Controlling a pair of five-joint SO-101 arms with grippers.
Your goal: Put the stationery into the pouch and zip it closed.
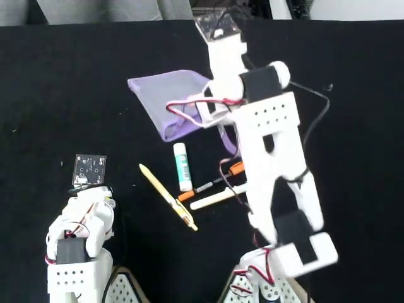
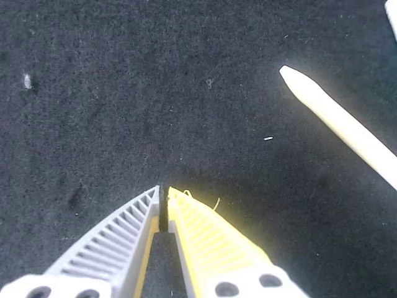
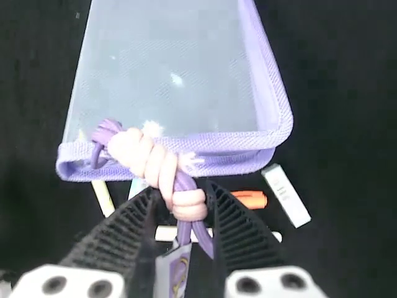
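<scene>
A purple mesh pouch (image 1: 165,100) (image 3: 173,74) lies at the back of the black table. My right gripper (image 3: 180,194) is shut on its pink and purple knotted pull cord (image 3: 158,162), at the pouch's near edge; the right arm (image 1: 271,132) stretches over the table to it. Loose on the cloth lie a glue stick (image 1: 182,165) (image 3: 285,195), a cream pencil (image 1: 167,196) (image 2: 347,130), an orange marker (image 1: 211,185) (image 3: 249,200) and a white pen (image 1: 218,197). My left gripper (image 2: 165,197) is shut on nothing, low over bare cloth to the left of the pencil's tip.
The left arm (image 1: 79,233) sits folded at the front left corner. The table's back edge meets folded grey cloth behind the pouch. Wires hang from the right arm above the stationery.
</scene>
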